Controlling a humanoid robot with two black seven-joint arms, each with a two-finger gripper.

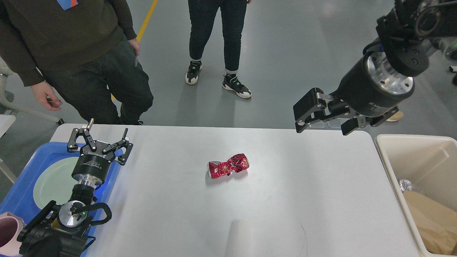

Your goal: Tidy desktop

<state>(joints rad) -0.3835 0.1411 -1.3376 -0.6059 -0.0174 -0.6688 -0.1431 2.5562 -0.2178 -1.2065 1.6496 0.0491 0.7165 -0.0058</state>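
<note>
The white desktop fills the lower middle of the head view. A crushed red can lies on its side near the centre. My left gripper is open and empty, raised over the desktop's far left corner beside the blue tray. My right gripper is open and empty, held high over the desktop's far right edge, well right of and beyond the can.
A blue tray with a pale green plate and a pink cup sits at the left. A cream bin holding brown paper stands at the right. Two people stand beyond the far edge.
</note>
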